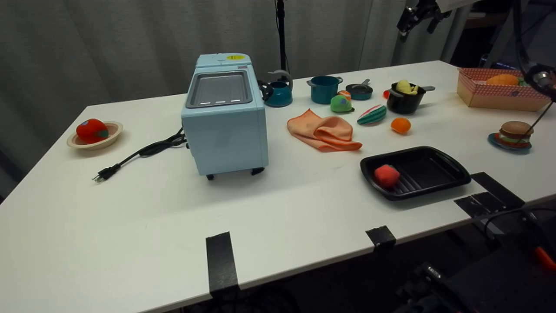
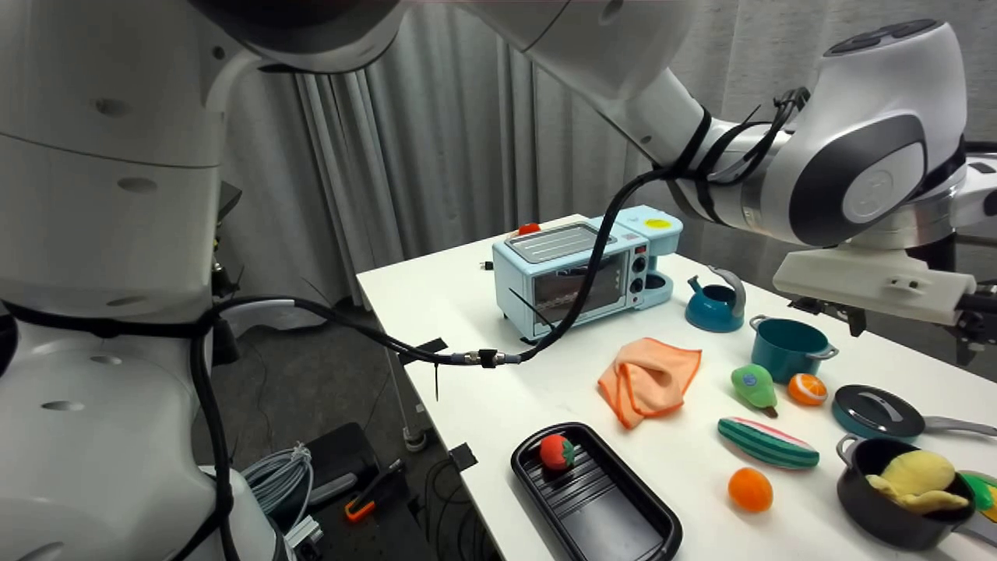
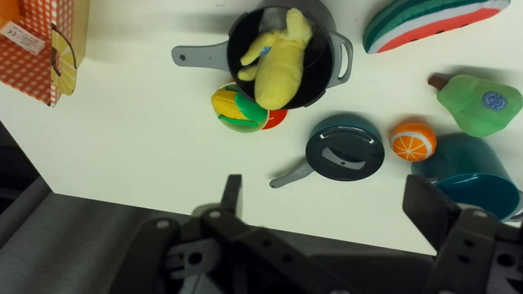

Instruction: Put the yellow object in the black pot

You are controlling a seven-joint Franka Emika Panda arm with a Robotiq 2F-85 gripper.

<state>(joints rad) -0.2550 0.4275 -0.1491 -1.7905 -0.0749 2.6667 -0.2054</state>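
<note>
The yellow object (image 3: pixel 280 77) is a pale yellow plush piece lying inside the black pot (image 3: pixel 320 73) in the wrist view. Part of it rises above the rim. In both exterior views the yellow object (image 1: pixel 405 87) (image 2: pixel 919 475) also sits in the black pot (image 1: pixel 404 103) (image 2: pixel 868 502). My gripper (image 3: pixel 322 179) is open, with nothing between its fingers. It hangs high above the back of the table, apart from the pot, and shows in both exterior views (image 1: pixel 417 32) (image 2: pixel 911 339).
Near the pot are corn (image 3: pixel 226 104), a lidded pan (image 3: pixel 343 155), an orange slice toy (image 3: pixel 412 141), a green pear (image 3: pixel 478 104), a watermelon piece (image 3: pixel 433 24) and a teal pot (image 3: pixel 478 192). A checkered box (image 1: pixel 499 91), black tray (image 1: pixel 421 169) and blue oven (image 1: pixel 230 134) stand farther off.
</note>
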